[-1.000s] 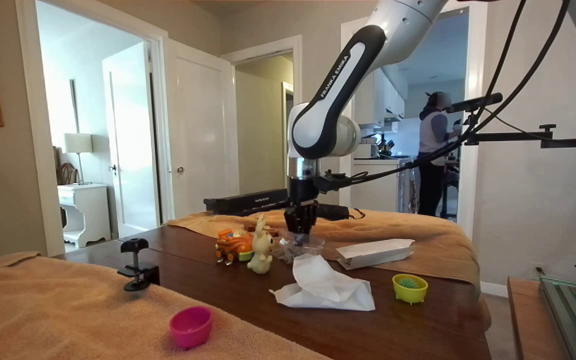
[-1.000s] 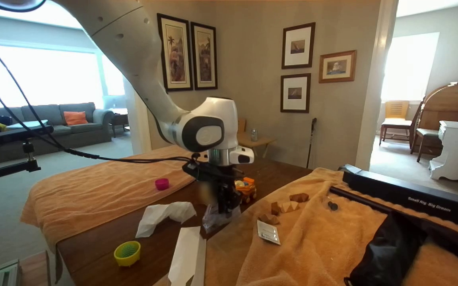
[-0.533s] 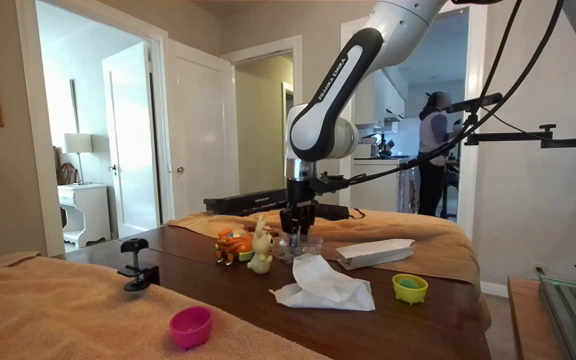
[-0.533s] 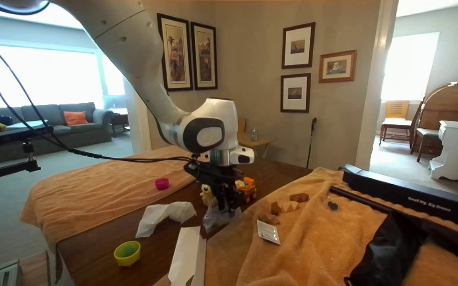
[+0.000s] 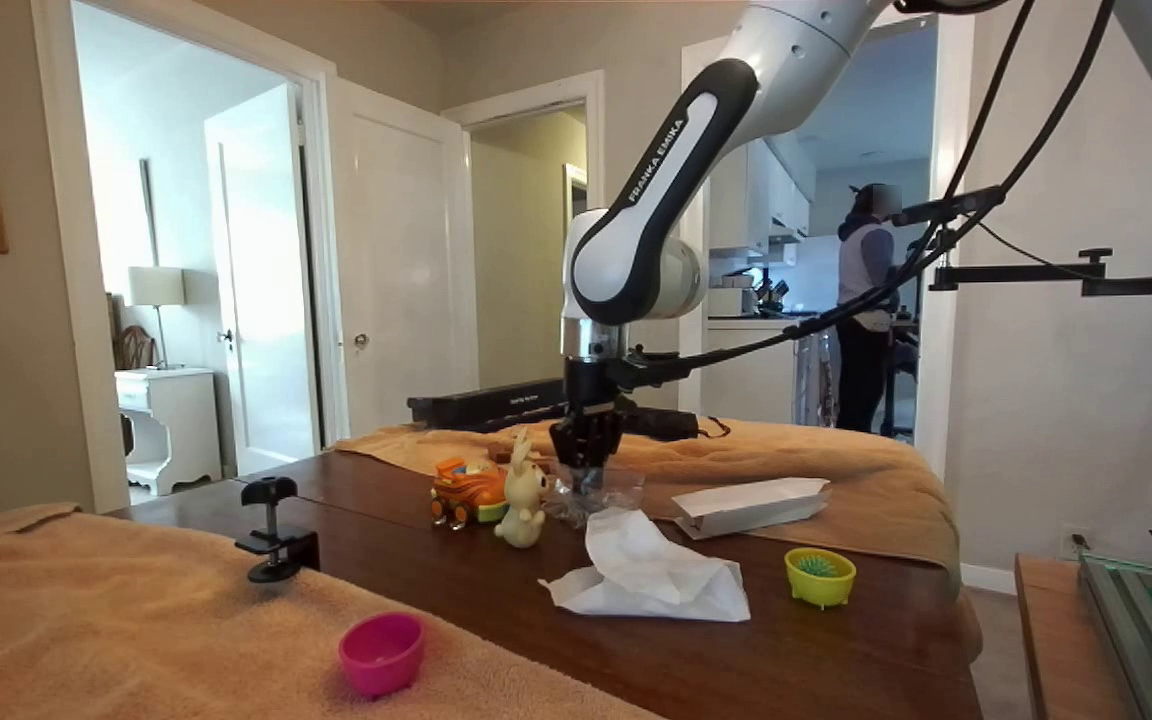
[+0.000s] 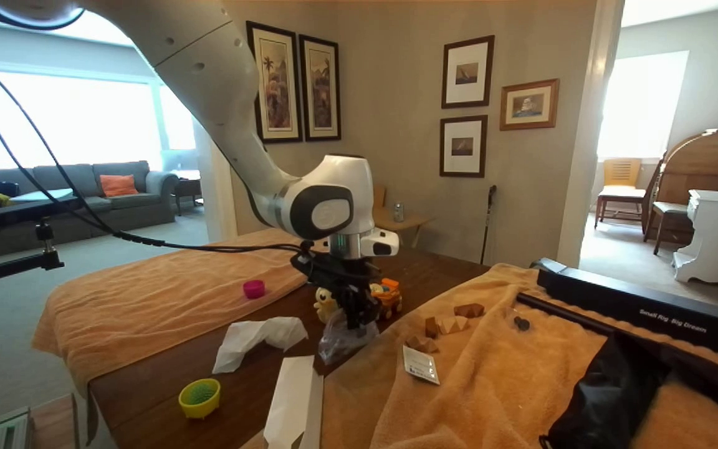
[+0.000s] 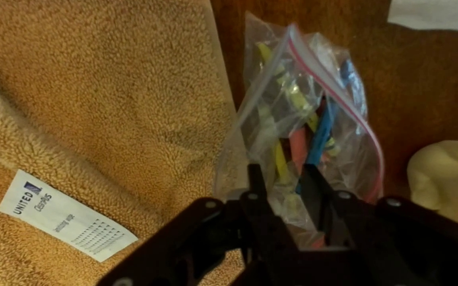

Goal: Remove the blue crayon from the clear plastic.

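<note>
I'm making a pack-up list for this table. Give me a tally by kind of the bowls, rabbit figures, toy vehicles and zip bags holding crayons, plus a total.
Bowls: 2 (pink bowl, yellow-green bowl)
Rabbit figure: 1
Toy vehicle: 1
Clear zip bag holding crayons: 1
Total: 5

Blue crayon [image 7: 321,136] in clear bag [image 7: 352,161]

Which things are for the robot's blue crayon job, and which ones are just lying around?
For the job:
blue crayon
clear plastic bag
gripper

Just lying around:
toy rabbit
orange toy car
pink cup
yellow cup
white box
wipe packet
</note>
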